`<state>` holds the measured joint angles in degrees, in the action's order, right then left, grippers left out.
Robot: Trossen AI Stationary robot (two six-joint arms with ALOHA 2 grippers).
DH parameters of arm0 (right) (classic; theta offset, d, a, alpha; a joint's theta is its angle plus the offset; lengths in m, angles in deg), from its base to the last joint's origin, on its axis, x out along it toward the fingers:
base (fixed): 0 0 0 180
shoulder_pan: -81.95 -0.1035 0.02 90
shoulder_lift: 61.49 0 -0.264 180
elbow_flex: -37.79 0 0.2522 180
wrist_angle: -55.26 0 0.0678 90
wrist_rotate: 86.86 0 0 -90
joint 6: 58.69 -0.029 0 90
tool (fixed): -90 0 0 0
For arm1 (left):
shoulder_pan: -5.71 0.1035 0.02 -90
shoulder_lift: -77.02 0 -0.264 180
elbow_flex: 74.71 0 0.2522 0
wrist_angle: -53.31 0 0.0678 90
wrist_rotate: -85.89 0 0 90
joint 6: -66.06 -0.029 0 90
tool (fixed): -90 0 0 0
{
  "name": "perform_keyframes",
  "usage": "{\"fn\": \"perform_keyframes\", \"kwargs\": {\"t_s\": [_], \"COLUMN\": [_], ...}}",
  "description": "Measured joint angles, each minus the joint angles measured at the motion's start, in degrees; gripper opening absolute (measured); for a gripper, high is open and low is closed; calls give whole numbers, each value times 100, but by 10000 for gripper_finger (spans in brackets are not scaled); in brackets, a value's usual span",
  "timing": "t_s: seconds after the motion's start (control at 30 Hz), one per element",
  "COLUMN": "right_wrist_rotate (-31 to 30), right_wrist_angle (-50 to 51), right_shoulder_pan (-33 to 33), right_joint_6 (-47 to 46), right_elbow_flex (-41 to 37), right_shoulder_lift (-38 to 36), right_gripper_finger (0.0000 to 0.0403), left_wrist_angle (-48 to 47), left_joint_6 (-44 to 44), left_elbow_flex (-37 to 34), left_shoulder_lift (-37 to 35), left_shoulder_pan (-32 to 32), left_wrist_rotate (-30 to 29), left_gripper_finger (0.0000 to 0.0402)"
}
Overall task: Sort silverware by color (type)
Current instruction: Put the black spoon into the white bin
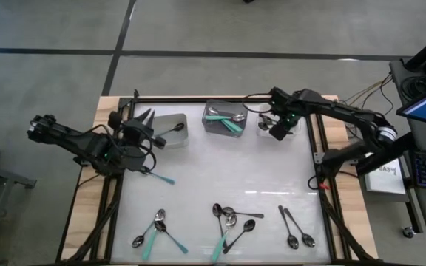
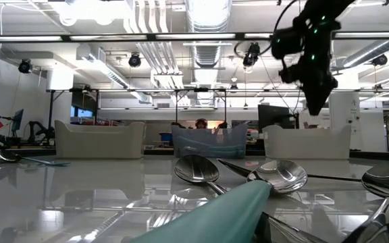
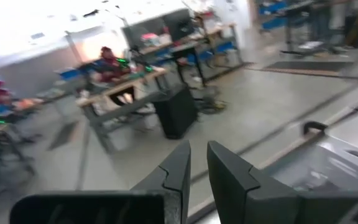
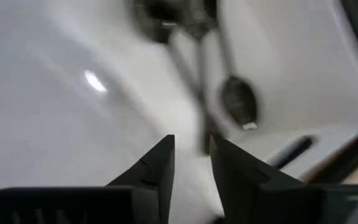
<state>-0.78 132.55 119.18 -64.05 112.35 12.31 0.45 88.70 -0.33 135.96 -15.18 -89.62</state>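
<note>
Silverware lies in loose groups on the white table's near part: teal-handled and silver spoons [image 1: 154,229], a mixed heap [image 1: 231,222], two dark spoons [image 1: 296,229]. One teal-handled spoon [image 1: 159,177] lies flat beside my left arm. The left bin [image 1: 170,129] holds a black spoon, the middle bin [image 1: 224,117] teal-handled ones, and the right bin [image 1: 266,127] dark ones [image 4: 238,99]. My right gripper [image 1: 278,133] [image 4: 191,149] hangs open above the right bin, pointing down. My left gripper [image 1: 145,114] [image 3: 197,155] points level toward the far edge beside the left bin, a narrow empty gap between its fingers.
A black frame rail [image 1: 220,100] runs round the table; cables trail at the far right corner [image 1: 361,96]. In the low view, spoon bowls [image 2: 275,177] and a teal handle [image 2: 228,212] lie close before the camera. Bare white table [image 1: 228,170] spreads between the bins and the near spoons.
</note>
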Motion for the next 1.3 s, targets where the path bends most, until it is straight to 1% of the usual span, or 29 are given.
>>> {"fn": "perform_keyframes", "kwargs": {"t_s": [0.07,0.13,0.23,0.33,0.43,0.53,0.67,0.8,0.97,1.13,1.23,1.3], "right_wrist_rotate": [512,787,841,896,902,901,1180,1230,1340,1308,1283,1225], "right_wrist_angle": [-3,3,108,370,543,500,307,-146,-677,-787,-916,-1101], "right_shoulder_pan": [-186,-503,-1254,-2194,-3131,-3969,-4852,-5605,-6385,-7133,-7557,-7787], "right_joint_6": [-295,-699,-1475,-2283,-3318,-4320,-5308,-6144,-7040,-8081,-8761,-9182], "right_elbow_flex": [-57,-195,-503,-790,-941,-1009,-1077,-1187,-1200,-1203,-1226,-1231], "right_shoulder_lift": [-223,-394,-516,-509,-505,-505,-472,-465,-425,-420,-409,-298], "right_gripper_finger": [100,100,95,89,83,76,70,73,95,117,124,125], "left_wrist_angle": [-5,-24,-84,-99,-98,-92,-89,-87,-107,-125,-125,-125], "left_joint_6": [109,213,307,336,338,340,340,340,278,211,209,193], "left_elbow_flex": [0,0,0,0,0,0,0,0,0,0,0,0], "left_shoulder_lift": [3,26,90,136,180,221,232,229,227,232,232,232], "left_shoulder_pan": [0,0,0,0,0,-1,-1,-2,-5,-6,-6,-6], "left_wrist_rotate": [290,545,701,703,703,707,857,860,862,1004,1025,1175], "left_gripper_finger": [38,38,38,38,38,38,38,38,38,38,38,38]}}
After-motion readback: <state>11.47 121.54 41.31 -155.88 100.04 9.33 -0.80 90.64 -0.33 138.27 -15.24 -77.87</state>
